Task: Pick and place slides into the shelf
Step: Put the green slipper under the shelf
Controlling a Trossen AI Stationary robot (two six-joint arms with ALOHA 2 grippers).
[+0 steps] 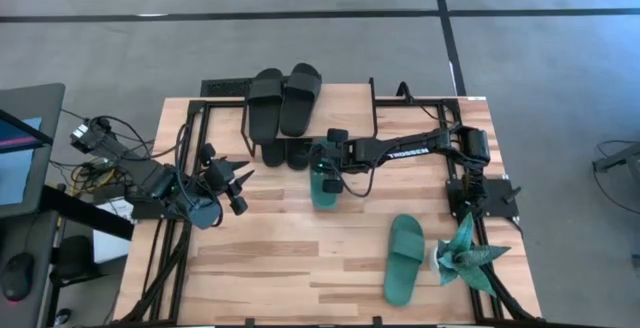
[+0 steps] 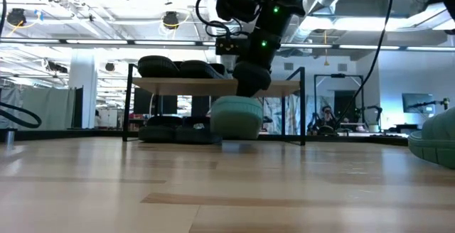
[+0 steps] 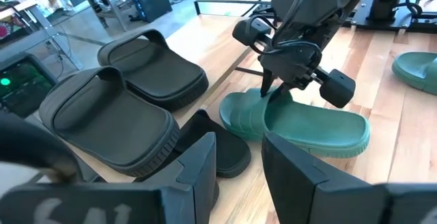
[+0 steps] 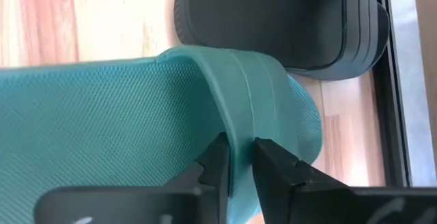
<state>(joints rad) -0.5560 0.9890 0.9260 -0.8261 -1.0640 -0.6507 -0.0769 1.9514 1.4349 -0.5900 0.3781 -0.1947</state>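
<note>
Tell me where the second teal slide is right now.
In the high view the loose teal slide lies on the table's right front area, just left of the paper plant, away from the shelf.

A spiky teal paper plant (image 1: 465, 251) stands at the lower right of the light wooden plank tabletop (image 1: 290, 258). A dark monitor (image 1: 20, 148) sits at the far left on a dark desk.

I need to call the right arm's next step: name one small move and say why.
Probably push the teal slide a little farther under the shelf, beside the black slides already there. The right pincer pinches its strap, and its heel end looks to be outside the shelf, a little above the table.
</note>
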